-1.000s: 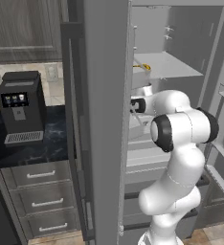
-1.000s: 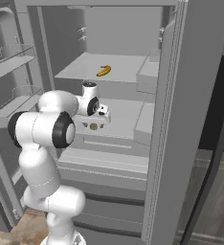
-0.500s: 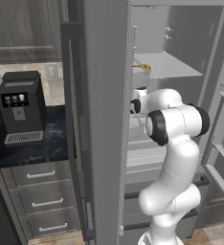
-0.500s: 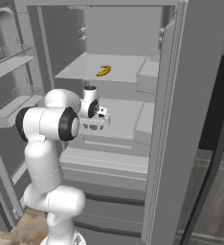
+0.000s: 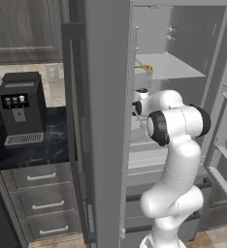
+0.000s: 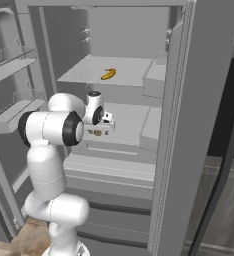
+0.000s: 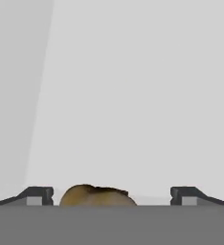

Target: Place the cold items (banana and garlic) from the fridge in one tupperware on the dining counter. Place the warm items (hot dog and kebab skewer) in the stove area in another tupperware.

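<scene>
Fridge (image 6: 189, 125) stands w/ doors open so arm can reach the shelves. Banana (image 6: 108, 74) lies on upper shelf, untouched. Gripper (image 7: 112, 196) hangs over the shelf below, jaws wide, straddling a brownish lump, prob. the garlic (image 7: 95, 195), ready to close. Vs a sec ago: elbow swung higher, jaws barely narrower.

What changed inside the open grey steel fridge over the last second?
The white arm's elbow rose and folded higher while the open two-finger gripper kept over the small brown lump on the middle shelf, nothing taken hold of. The yellow banana stayed on the upper shelf of the fridge.
</scene>
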Tool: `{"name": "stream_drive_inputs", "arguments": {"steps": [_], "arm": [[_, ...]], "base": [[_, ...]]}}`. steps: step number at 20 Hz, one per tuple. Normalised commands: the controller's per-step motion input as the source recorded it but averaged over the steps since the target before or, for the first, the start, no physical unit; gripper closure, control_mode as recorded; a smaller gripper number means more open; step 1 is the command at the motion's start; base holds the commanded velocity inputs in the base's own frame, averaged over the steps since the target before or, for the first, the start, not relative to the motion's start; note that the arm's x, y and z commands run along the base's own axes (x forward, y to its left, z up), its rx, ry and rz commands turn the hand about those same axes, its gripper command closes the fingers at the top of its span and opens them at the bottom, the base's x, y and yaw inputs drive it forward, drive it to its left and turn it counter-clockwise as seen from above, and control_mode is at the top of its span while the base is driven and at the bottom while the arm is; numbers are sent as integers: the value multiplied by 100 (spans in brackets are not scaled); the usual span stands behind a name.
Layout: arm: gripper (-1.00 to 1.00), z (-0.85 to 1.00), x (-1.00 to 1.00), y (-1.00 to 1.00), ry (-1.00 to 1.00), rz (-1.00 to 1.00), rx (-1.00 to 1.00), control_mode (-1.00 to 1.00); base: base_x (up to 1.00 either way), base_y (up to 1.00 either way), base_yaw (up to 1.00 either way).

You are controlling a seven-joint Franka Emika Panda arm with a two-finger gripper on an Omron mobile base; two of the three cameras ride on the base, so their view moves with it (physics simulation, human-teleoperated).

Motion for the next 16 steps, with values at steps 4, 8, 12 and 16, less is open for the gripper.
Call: {"name": "stream_drive_inputs", "arguments": {"steps": [4, 8, 12, 16], "arm": [[100, -26, -29, 0, -9, 0, 0, -100], [100, -12, -34, 0, -6, 0, 0, -100], [100, 0, -84, -32, -4, -10, 4, -100], [100, 21, -77, -56, -1, -13, 1, -100]], "base": [[0, 0, 0], [0, 0, 0], [0, 0, 0], [0, 0, 0]]}}
